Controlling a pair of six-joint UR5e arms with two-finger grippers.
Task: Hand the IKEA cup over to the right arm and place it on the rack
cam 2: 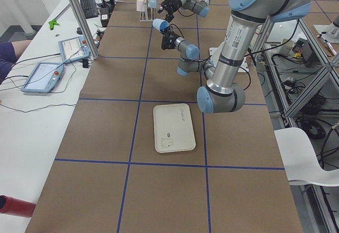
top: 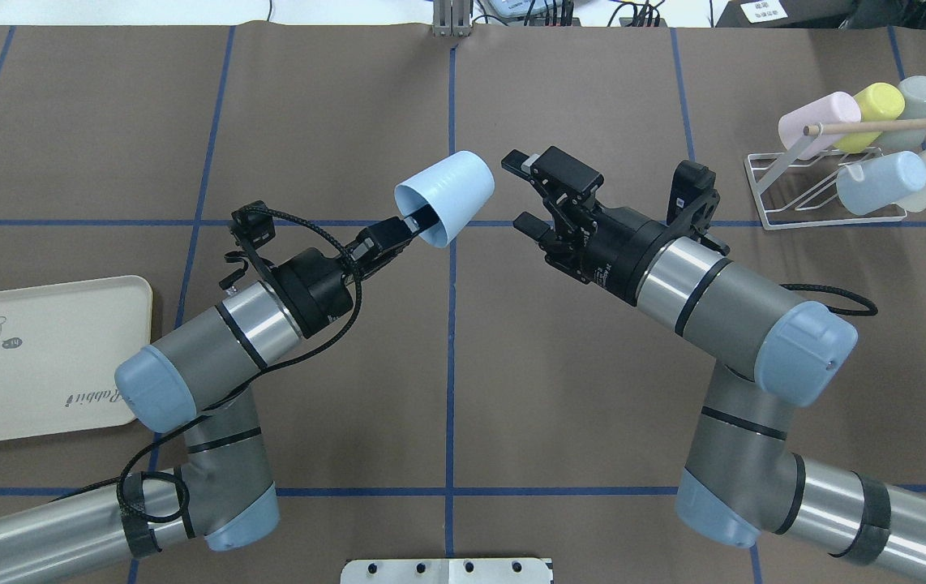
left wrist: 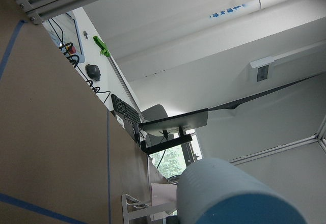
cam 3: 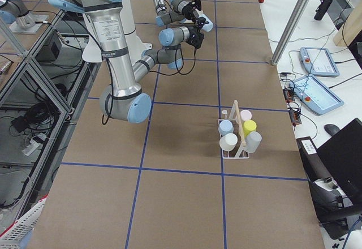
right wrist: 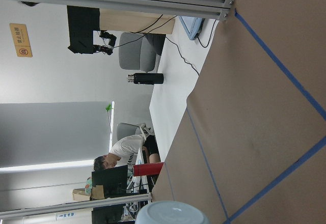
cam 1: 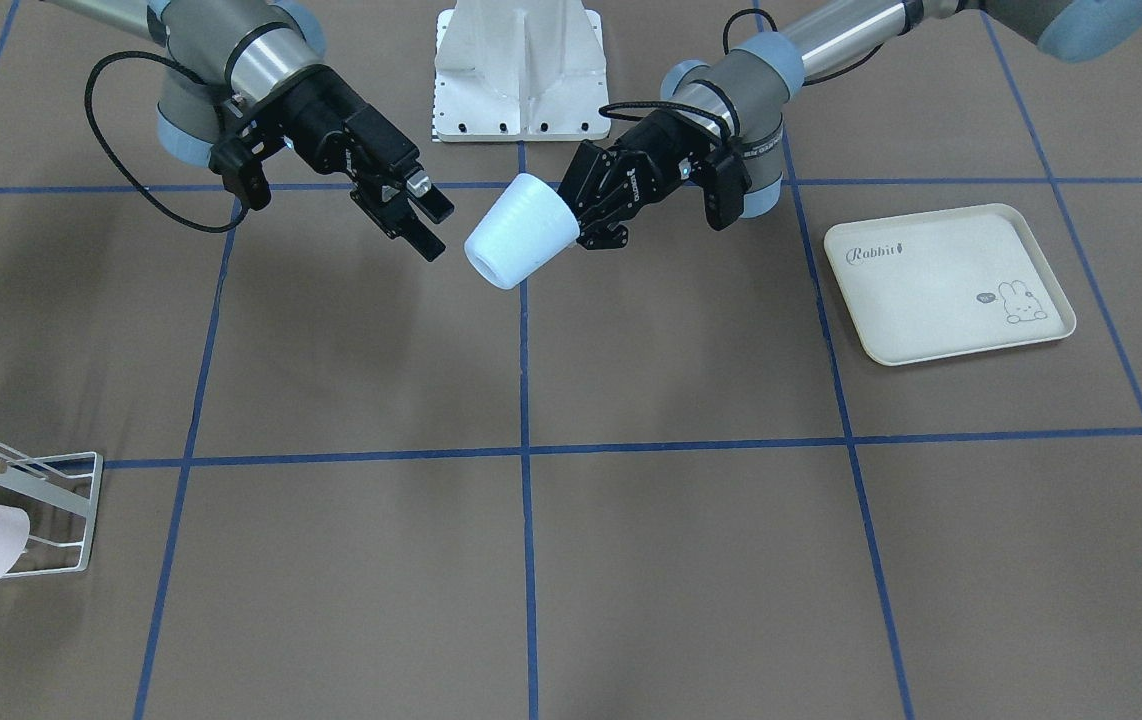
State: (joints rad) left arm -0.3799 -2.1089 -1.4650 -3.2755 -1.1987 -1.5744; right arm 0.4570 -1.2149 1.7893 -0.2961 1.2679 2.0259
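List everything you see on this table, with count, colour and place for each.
Table: one, brown with blue tape grid.
Held cup: one, pale blue, mid-air over the table's centre.
Rack: one, white wire, far side on robot's right.
Racked cups: five, pink, yellow, grey, pale blue, cream, on the rack.
Dowel: one, pale wood, across the rack's top.
Tray: one, cream with rabbit print, robot's left.
Left gripper: one, black, shut on the held cup's rim.
Right gripper: one, black, open, facing the held cup's base, not touching.
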